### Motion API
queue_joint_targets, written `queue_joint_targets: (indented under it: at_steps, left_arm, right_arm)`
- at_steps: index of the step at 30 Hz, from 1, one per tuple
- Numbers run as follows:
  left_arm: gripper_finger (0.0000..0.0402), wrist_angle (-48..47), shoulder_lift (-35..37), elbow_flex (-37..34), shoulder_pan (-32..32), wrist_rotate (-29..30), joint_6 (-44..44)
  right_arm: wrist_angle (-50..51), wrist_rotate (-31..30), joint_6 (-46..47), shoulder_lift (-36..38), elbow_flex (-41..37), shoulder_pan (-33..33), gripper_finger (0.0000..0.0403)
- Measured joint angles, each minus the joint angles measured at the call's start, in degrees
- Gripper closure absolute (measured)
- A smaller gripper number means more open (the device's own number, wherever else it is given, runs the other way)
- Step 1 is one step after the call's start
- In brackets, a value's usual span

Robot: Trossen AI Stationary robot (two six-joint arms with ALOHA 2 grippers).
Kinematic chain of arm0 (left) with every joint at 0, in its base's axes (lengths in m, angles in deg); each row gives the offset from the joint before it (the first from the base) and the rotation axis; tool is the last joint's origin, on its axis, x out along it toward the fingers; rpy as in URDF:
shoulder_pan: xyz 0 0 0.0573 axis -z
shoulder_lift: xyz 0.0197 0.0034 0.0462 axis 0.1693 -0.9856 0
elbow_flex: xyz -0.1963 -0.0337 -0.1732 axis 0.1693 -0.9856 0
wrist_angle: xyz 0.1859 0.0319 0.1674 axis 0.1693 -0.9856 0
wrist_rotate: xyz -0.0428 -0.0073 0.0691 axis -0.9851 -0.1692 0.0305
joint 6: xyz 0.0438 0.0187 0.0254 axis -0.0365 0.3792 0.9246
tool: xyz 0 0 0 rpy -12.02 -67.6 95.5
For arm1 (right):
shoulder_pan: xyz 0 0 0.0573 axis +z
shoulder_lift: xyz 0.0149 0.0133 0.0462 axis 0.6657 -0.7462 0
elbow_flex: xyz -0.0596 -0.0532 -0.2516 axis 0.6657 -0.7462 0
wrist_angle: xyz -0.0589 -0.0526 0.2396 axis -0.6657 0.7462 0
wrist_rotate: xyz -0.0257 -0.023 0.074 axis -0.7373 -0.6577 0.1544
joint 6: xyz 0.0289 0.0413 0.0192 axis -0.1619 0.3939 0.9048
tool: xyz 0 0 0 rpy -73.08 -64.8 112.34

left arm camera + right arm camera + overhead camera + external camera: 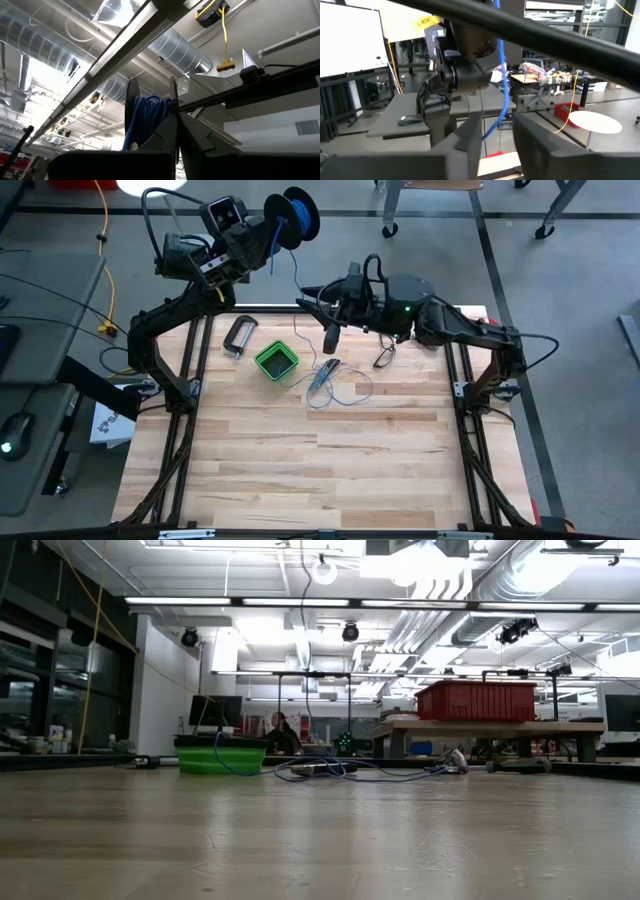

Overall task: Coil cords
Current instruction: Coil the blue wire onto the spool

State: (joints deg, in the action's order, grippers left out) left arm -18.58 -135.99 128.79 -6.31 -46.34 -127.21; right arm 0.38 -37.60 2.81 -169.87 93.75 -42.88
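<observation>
The cord is a thin blue wire, partly wound on a dark round spool (296, 214) that hangs high beyond the table's far edge, with my left gripper (272, 228) shut on it. From the spool the wire (297, 275) drops to loose loops (340, 388) lying on the table beside the green box (276, 360). My right gripper (308, 300) points level toward the table's left. It is partly closed and closing, one finger on each side of the hanging wire (503, 75). The wire passes close to one finger (470, 137), with no touch showing. My left gripper pinches one dark flange of the spool (173, 112) at its rim, between its two fingers (165, 150). The fingers slant upward from below. The spool is lifted clear, with the blue windings (145, 120) showing between its two flanges.
On the table's far part stand the green box (222, 758), a black C-shaped clamp (238, 337), a small hand tool (325, 373) among the loops, and a dark loop (385, 357) near the right arm. A yellow cable (105, 275) runs off the table at left. The near half is bare wood (320, 470).
</observation>
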Motion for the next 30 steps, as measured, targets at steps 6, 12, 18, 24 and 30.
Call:
queue_joint_targets:
  at_steps: [6,12,18,24,30]
  left_arm:
    - [0.0401,-0.02,0.03,0.0,-0.43,-0.05,0.01]
    - [0.0401,-1.33,0.7,-0.02,-3.29,-1.21,-0.03]
    - [0.0401,-21.9,5.65,-0.02,-9.5,-4.24,2.84]
    - [0.0401,-43.07,11.18,-0.02,-12.68,-3.45,9.39]
    - [0.0401,-56.35,13.8,-0.02,-12.96,-3.36,7.32]
  right_arm:
    - [1.16,-1.5,0.01,0.4,0.0,1.2,0.0394]
    - [4.89,-2.21,-0.01,2.13,0.0,3.5,0.0401]
    - [9.52,-2.91,0.0,5.52,0.0,6.02,0.0402]
    - [13.26,-5.22,-2.61,8.88,0.0,7.98,0.0402]
    - [12.06,-5.24,-3.8,11.11,0.0,7.54,0.0402]
